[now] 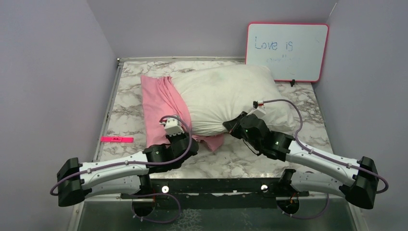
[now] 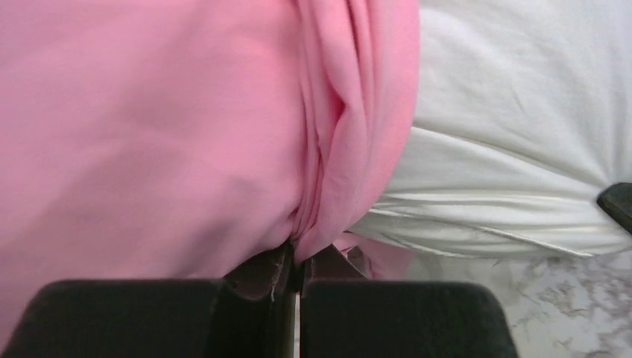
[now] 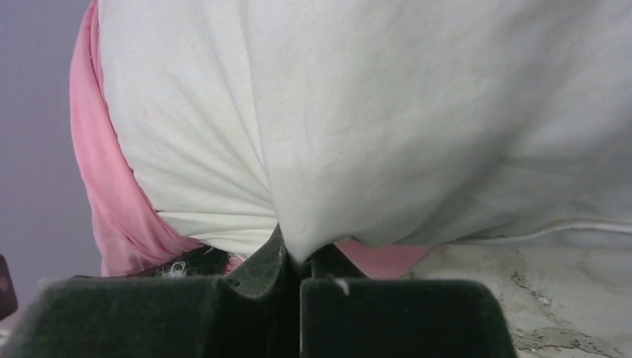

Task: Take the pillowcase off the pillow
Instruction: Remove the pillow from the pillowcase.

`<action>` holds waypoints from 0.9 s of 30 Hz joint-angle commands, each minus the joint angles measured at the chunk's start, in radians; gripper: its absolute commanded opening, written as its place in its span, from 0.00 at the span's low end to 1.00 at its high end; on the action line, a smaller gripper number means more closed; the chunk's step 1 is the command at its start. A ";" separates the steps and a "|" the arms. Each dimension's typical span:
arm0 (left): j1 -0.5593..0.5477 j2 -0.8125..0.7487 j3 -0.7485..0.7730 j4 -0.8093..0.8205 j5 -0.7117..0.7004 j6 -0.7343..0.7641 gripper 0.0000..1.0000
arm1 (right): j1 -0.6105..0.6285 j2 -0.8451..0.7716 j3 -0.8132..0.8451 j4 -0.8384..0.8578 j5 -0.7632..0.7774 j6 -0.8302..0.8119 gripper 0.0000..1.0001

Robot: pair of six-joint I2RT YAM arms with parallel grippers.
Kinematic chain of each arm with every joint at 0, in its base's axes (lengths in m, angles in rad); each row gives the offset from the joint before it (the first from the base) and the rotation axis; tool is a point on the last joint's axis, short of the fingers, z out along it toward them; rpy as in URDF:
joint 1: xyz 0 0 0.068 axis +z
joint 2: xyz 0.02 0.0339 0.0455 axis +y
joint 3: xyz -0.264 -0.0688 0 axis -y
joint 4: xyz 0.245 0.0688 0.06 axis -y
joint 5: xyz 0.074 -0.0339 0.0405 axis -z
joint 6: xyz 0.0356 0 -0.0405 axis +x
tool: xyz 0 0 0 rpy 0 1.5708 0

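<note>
Evidently mid-peel, the left gripper (image 2: 296,270) is pinching the pillowcase (image 1: 158,101), bunched at the left end of the pillow (image 1: 231,94), while the right gripper (image 3: 298,257) is clamping its white near edge, so the next move is likely calling for pulling the cover leftward.

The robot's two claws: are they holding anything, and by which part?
Yes. The left gripper pinches a bunched fold of the pink pillowcase at its near edge; the right gripper pinches fabric of the white pillow on its near side.
</note>
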State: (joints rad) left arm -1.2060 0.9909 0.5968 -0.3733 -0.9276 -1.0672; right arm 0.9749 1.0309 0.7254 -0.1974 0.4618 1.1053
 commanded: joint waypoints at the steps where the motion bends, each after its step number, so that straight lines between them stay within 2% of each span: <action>1: 0.056 -0.169 -0.003 -0.327 -0.092 -0.083 0.00 | -0.007 -0.086 0.080 -0.195 0.323 -0.064 0.01; 7: 0.072 -0.299 0.051 -0.598 -0.063 -0.172 0.00 | -0.008 -0.181 0.081 -0.411 0.499 -0.027 0.01; 11: 0.074 -0.310 0.105 -0.706 -0.088 -0.193 0.00 | -0.008 -0.234 0.081 -0.617 0.564 0.097 0.00; 16: 0.074 -0.298 0.143 -0.703 -0.071 -0.110 0.00 | -0.009 -0.284 0.099 -0.774 0.602 0.168 0.01; 18: 0.074 -0.292 0.142 -0.629 -0.024 -0.006 0.00 | -0.008 -0.311 0.111 -0.755 0.587 0.079 0.01; 19: 0.074 -0.294 0.136 -0.573 0.017 0.054 0.00 | -0.008 -0.329 0.111 -0.684 0.558 -0.028 0.01; 22: 0.074 -0.323 0.101 -0.382 0.171 0.221 0.00 | -0.008 -0.399 0.110 -0.449 0.377 -0.362 0.17; 24: 0.074 -0.345 0.070 -0.283 0.250 0.270 0.00 | -0.009 -0.449 0.114 -0.324 0.219 -0.503 0.38; 27: 0.074 -0.358 0.041 -0.218 0.291 0.276 0.00 | -0.009 -0.480 0.145 -0.208 0.011 -0.611 0.55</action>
State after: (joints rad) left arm -1.1423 0.6651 0.6750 -0.6949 -0.7021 -0.9329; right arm 0.9718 0.5991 0.8021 -0.5953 0.6693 0.7872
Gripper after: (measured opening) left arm 0.020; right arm 0.482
